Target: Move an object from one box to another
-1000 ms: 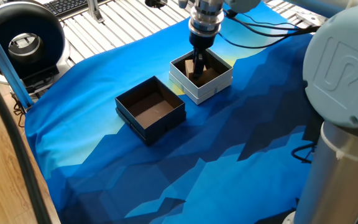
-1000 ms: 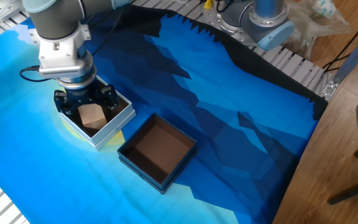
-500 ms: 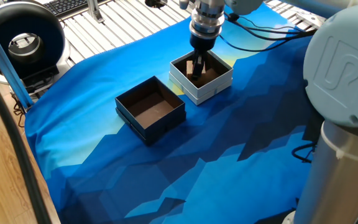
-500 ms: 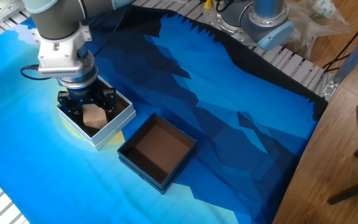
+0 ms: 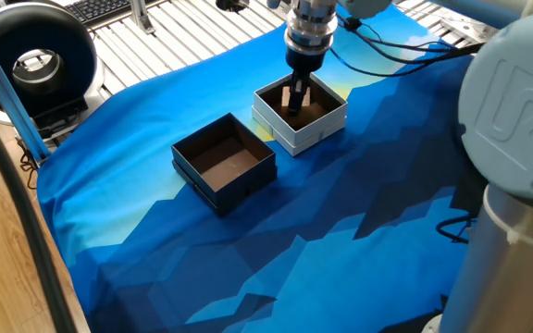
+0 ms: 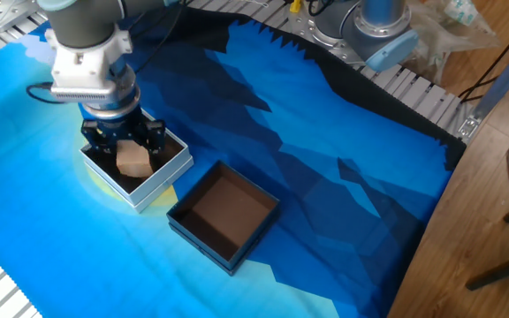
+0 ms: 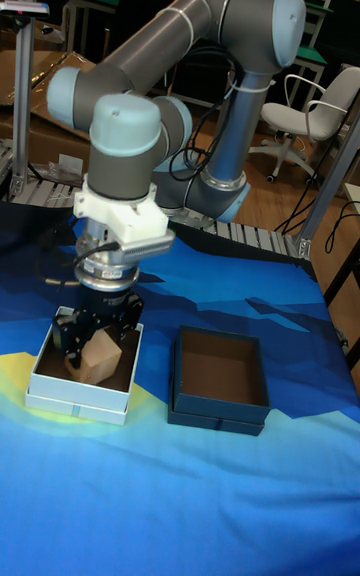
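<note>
Our gripper is clamped on the small light-brown cube, held tilted within the white-walled box. The dark-walled box sits just beside it on the blue cloth.

One fixed view looks down from high beside the arm's base, facing 11 o'clock across the blue cloth. The other fixed view looks down from the opposite side. The tall fixed view sits low and near, facing the arm head-on. All three share the white box and dark box
</note>
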